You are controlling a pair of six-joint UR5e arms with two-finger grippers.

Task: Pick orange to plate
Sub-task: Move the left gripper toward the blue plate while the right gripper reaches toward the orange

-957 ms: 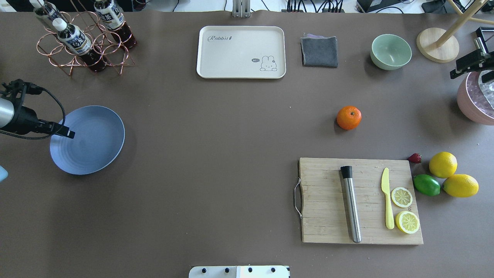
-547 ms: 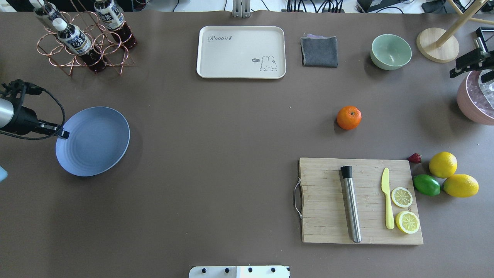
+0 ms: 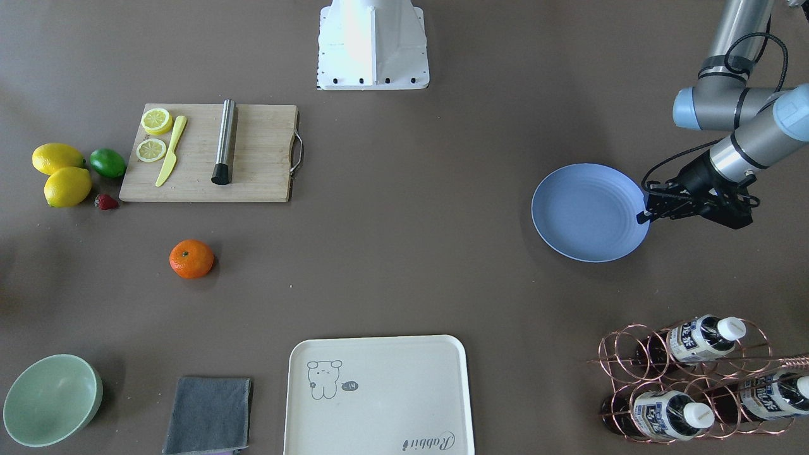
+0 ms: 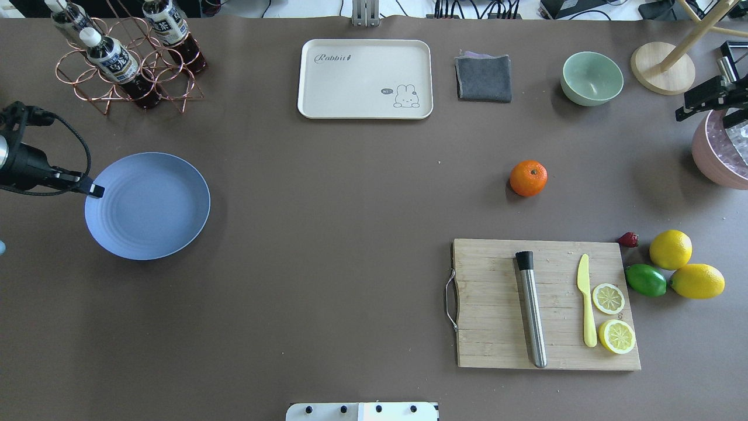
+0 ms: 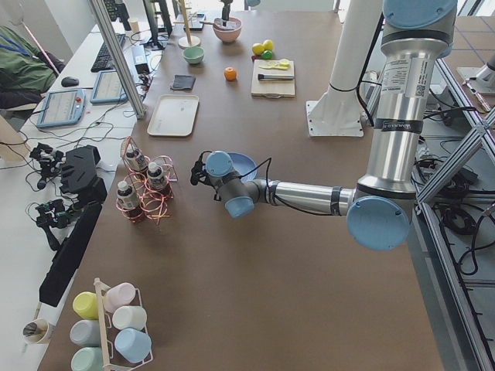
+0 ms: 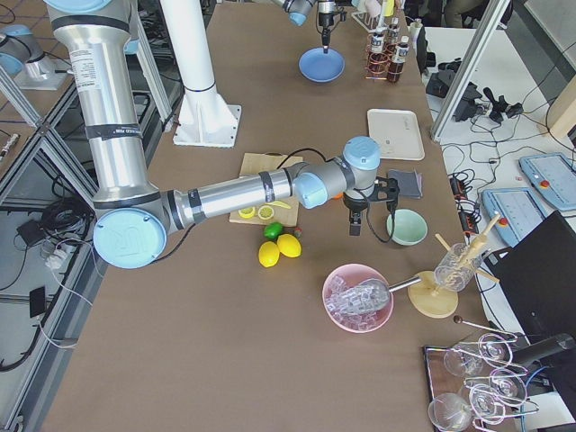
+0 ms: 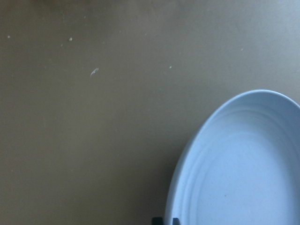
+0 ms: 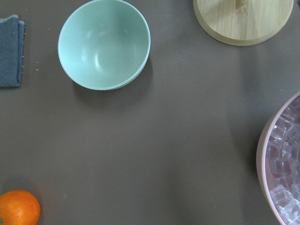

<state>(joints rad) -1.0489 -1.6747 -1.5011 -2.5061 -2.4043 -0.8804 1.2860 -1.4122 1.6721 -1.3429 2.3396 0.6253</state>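
Note:
The orange (image 4: 528,178) sits alone on the brown table, right of centre, beyond the cutting board; it also shows in the front view (image 3: 191,259) and at the bottom left of the right wrist view (image 8: 18,208). The pale blue plate (image 4: 149,207) lies at the left. My left gripper (image 4: 96,190) is shut on the plate's left rim, which runs between the fingertips in the left wrist view (image 7: 165,220). My right gripper (image 4: 681,114) hangs at the far right over the pink bowl's edge, well away from the orange. Its jaws are open.
A cutting board (image 4: 546,304) holds a steel muddler, a yellow knife and lemon slices. Lemons (image 4: 670,249), a lime (image 4: 646,280) and a strawberry lie beside it. A pink ice bowl (image 4: 716,158), mint bowl (image 4: 591,78), grey cloth (image 4: 483,78), cream tray (image 4: 365,79) and bottle rack (image 4: 125,58) line the far side.
The plate has shifted right and slightly away, and now looks flatter and rounder. The left gripper stayed on its left rim and moved up the view. The orange has not moved.

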